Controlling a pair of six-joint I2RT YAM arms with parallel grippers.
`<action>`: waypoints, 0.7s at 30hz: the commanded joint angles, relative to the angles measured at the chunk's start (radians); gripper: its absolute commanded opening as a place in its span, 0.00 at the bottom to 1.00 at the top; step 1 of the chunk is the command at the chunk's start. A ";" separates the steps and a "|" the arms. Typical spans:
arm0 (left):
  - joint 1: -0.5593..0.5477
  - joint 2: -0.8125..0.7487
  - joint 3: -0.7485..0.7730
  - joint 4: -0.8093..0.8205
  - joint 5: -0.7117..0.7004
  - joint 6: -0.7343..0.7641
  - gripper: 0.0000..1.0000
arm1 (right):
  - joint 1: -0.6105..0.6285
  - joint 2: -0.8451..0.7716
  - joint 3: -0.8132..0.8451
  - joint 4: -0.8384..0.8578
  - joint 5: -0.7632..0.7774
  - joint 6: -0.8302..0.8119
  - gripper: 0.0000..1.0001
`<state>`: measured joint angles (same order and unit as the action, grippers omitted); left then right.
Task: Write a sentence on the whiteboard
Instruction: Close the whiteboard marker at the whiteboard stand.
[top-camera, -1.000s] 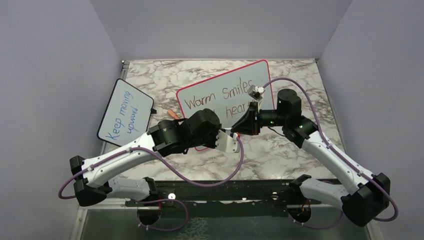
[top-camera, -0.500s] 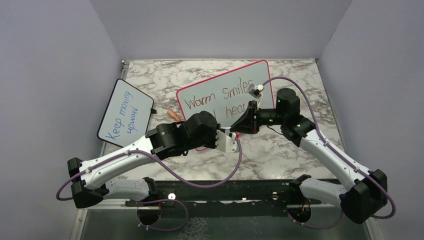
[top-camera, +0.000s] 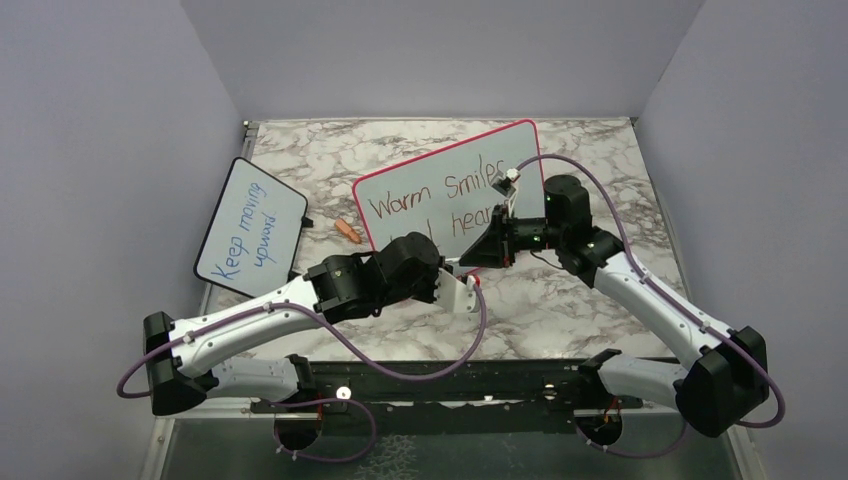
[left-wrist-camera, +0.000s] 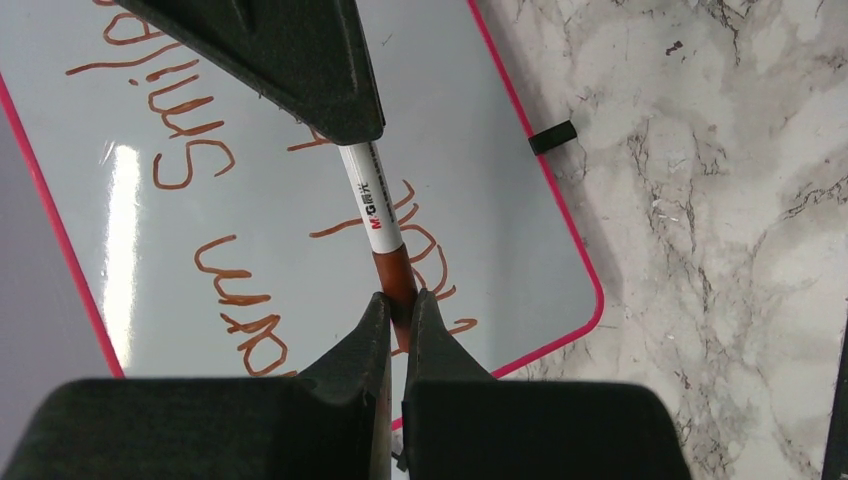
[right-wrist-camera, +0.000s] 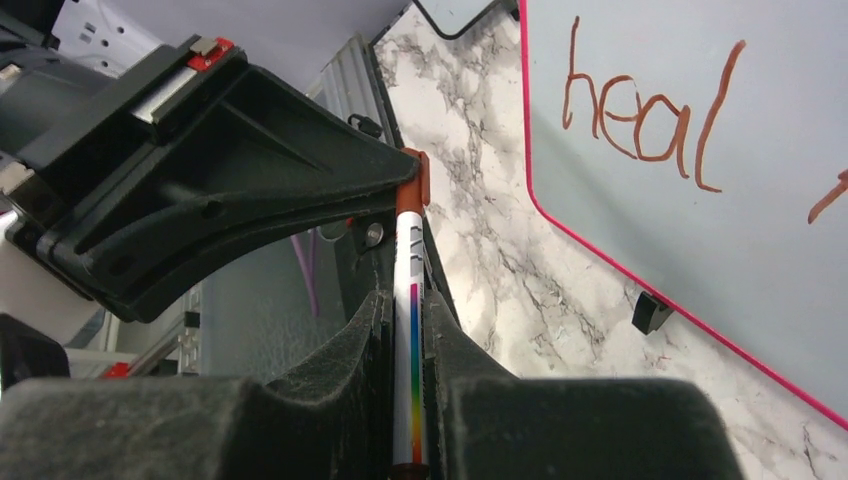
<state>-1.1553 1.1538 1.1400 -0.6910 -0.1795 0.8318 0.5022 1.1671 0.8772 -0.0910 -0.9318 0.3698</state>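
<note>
L arm (top-camera: 250, 310) slid down-left, orange bit (top-camera: 348, 230) still in view left of centre, L gripper (left-wrist-camera: 398, 302) clamped on brown end of marker (left-wrist-camera: 370, 190), R gripper (right-wrist-camera: 408, 300) clamped on its barrel

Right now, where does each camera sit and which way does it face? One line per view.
Top external: above and behind the bases, looking down at the table and whiteboard; left arm, right arm show.
Left wrist: looks past the left end effector at the marker and whiteboard below.
Right wrist: looks along the right end effector toward the left one, whiteboard at right.
Shared: both wrist views show one marker, clamped by both end effectors.
</note>
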 joint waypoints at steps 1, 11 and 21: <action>-0.078 -0.019 -0.028 0.371 0.154 0.039 0.00 | 0.024 0.005 0.026 -0.002 0.143 -0.014 0.00; -0.078 -0.175 -0.198 0.370 0.008 -0.062 0.42 | 0.022 -0.079 -0.078 -0.042 0.330 -0.081 0.01; -0.026 -0.297 -0.293 0.550 -0.186 -0.280 0.75 | 0.023 -0.130 -0.289 0.016 0.318 -0.093 0.01</action>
<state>-1.2240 0.8864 0.8490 -0.2745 -0.2699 0.6922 0.5240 1.0561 0.6613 -0.1398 -0.6201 0.2905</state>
